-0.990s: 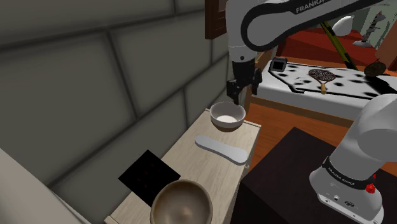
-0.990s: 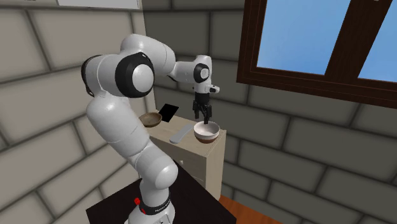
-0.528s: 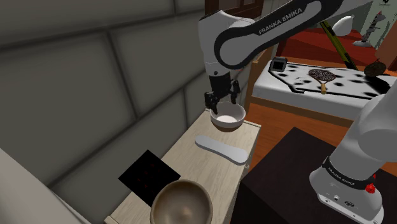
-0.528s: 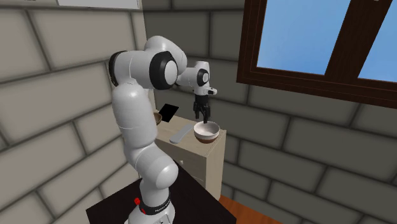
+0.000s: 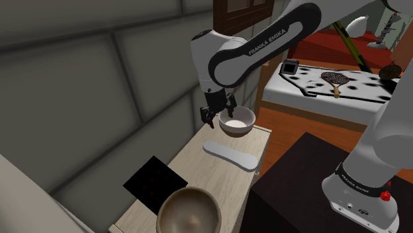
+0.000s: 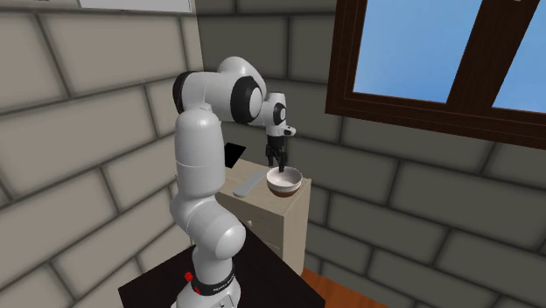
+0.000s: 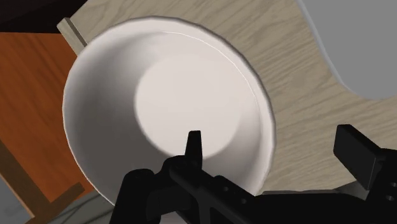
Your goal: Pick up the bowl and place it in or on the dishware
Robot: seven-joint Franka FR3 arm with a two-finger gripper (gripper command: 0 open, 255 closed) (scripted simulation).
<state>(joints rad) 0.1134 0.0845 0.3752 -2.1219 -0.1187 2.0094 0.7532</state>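
A white bowl [image 5: 238, 122] [image 6: 283, 181] with a brown outside stands at the far end of a narrow light wooden table [image 5: 196, 161]. My black gripper [image 5: 217, 114] [image 6: 278, 161] is open and down at the bowl's rim on the wall side. In the wrist view one finger [image 7: 194, 146] hangs inside the bowl [image 7: 159, 95] and the other finger [image 7: 359, 156] outside it, over the table [image 7: 299, 76], neither touching the rim. A flat grey oblong dish [image 5: 229, 154] [image 6: 248, 184] [image 7: 356, 44] lies beside the bowl. A larger brown bowl [image 5: 188, 210] stands at the table's near end.
A black square [image 5: 155, 181] lies on the table between the grey dish and the brown bowl. A stone wall [image 5: 99, 86] runs close along the table's left side. My dark stand [image 5: 298, 185] is at the lower right; a spotted bed [image 5: 331, 83] lies beyond.
The arm has swung toward the wall. The gripper went from above the bowl's far rim to its wall-side rim and lower, still open. The bowl has not moved.
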